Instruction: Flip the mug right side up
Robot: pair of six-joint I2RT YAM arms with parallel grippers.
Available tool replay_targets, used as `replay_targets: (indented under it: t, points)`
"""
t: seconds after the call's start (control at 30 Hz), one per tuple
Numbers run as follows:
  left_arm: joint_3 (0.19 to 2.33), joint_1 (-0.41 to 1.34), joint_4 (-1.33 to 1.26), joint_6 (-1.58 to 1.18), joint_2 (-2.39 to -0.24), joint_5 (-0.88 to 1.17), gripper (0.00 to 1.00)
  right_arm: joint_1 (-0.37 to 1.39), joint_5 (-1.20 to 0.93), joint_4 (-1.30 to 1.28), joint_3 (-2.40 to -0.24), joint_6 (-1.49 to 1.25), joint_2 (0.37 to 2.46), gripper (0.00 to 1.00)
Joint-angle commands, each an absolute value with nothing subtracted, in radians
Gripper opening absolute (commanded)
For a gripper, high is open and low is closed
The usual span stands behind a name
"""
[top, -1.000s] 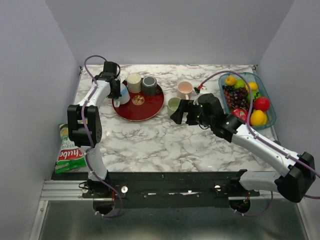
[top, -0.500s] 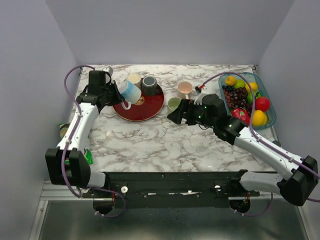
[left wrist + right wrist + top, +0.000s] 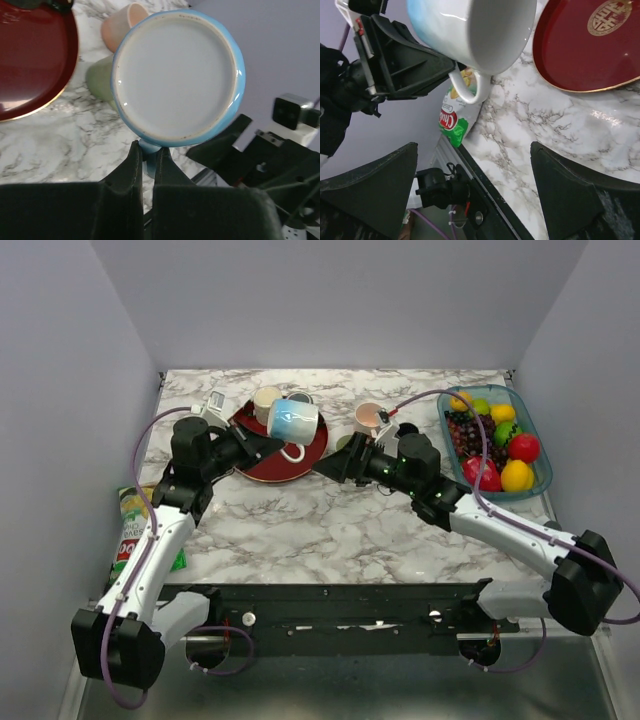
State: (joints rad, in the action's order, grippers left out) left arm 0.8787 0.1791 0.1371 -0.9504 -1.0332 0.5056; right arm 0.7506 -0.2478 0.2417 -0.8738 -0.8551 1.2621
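The blue-and-white mug hangs in the air on its side over the red tray. Its handle points down. My left gripper is shut on the handle. In the left wrist view the mug's flat base faces the camera, with the gripper clamped on the handle just below it. My right gripper is open and empty, just right of the mug. In the right wrist view the mug fills the top, above the gripper's spread jaws.
A cream mug stands on the tray, with a dark mug mostly hidden behind the held one. A pink mug and a green mug stand right of the tray. A fruit bowl is at right, a chips bag at left.
My left arm lifted the mug off the tray's left edge, swung it right over the tray and tipped it onto its side. My right gripper moved left toward it.
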Motion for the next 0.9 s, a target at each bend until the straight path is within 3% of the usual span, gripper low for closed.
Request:
replay_targets:
  t: [0.0,0.17,0.5,0.7,0.87]
  points:
    - [0.867,0.224,-0.109,-1.126,-0.948,0.514,0.0,0.772,-0.281,0.466,-0.838,-0.948,1.308,1.0]
    - [0.841,0.262,-0.201,-1.241,-0.962,0.543,0.0,0.781,-0.311,0.701,-0.818,-0.973,1.342,0.97]
    - [0.848,0.302,-0.264,-1.302,-0.98,0.545,0.0,0.781,-0.313,0.75,-0.877,-0.982,1.399,0.92]
    - [0.838,0.327,-0.287,-1.331,-0.98,0.548,0.0,0.781,-0.336,0.77,-0.91,-1.006,1.44,0.72]
    - [0.83,0.331,-0.279,-1.331,-0.973,0.552,0.0,0.781,-0.331,0.772,-0.913,-1.022,1.448,0.44]
